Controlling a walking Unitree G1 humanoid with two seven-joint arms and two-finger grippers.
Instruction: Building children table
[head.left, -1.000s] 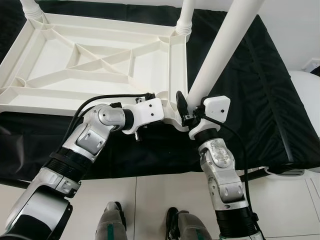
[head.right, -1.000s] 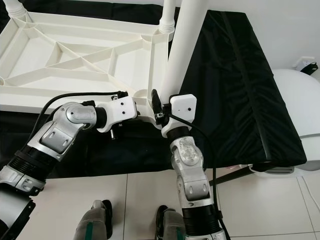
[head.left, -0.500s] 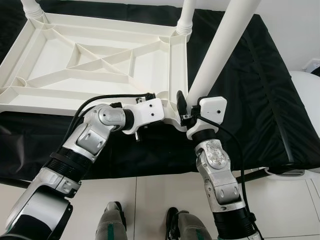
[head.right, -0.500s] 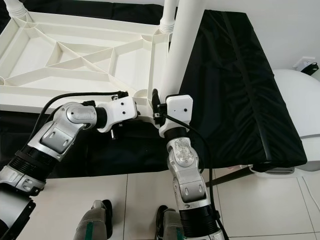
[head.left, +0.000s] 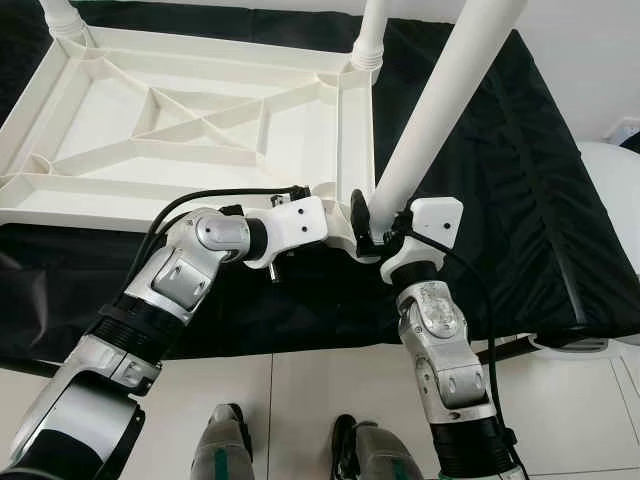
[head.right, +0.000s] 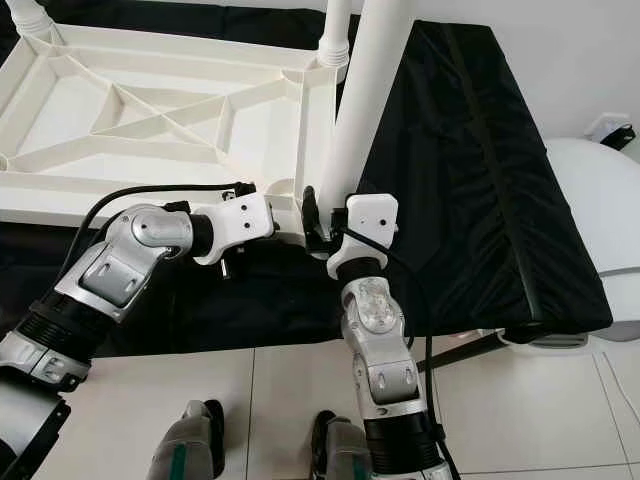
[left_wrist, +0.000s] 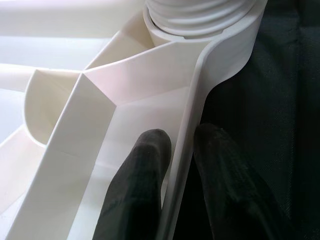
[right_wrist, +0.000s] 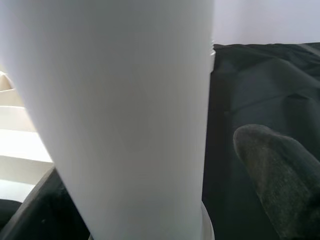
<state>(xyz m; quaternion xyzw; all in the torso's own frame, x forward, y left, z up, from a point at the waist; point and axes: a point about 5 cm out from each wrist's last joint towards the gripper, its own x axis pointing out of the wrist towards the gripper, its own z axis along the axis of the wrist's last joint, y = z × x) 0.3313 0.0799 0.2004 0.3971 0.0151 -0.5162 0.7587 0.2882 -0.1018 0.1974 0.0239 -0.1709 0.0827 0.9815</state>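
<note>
Left eye view: I saw the white plastic tabletop (head.left: 200, 130) lying upside down, ribbed underside up, on a black cloth (head.left: 500, 170) spread over a low surface. Two legs stood in its far corners, one at the far left (head.left: 62, 17) and one at the far right (head.left: 370, 35). A third white leg (head.left: 430, 110) rose at a tilt from the near right corner socket.

My left gripper (left_wrist: 175, 165) reached in from the left to that near right corner. In the left wrist view its two black fingers (left_wrist: 145, 170) pinched the thin side rim of the tabletop, one finger inside the rim and one outside against the cloth, with the threaded socket (left_wrist: 200, 20) just ahead.

My right gripper (head.left: 368, 222) was at the foot of the tilted leg, just beside the corner. In the right wrist view the leg (right_wrist: 125, 110) sat between its fingers (right_wrist: 280, 170), one on each side; the gripper was open around the leg.

Light floor tiles (head.left: 300, 400) lay below, and the robot's feet (head.left: 225, 440) stood near the cloth's edge.
</note>
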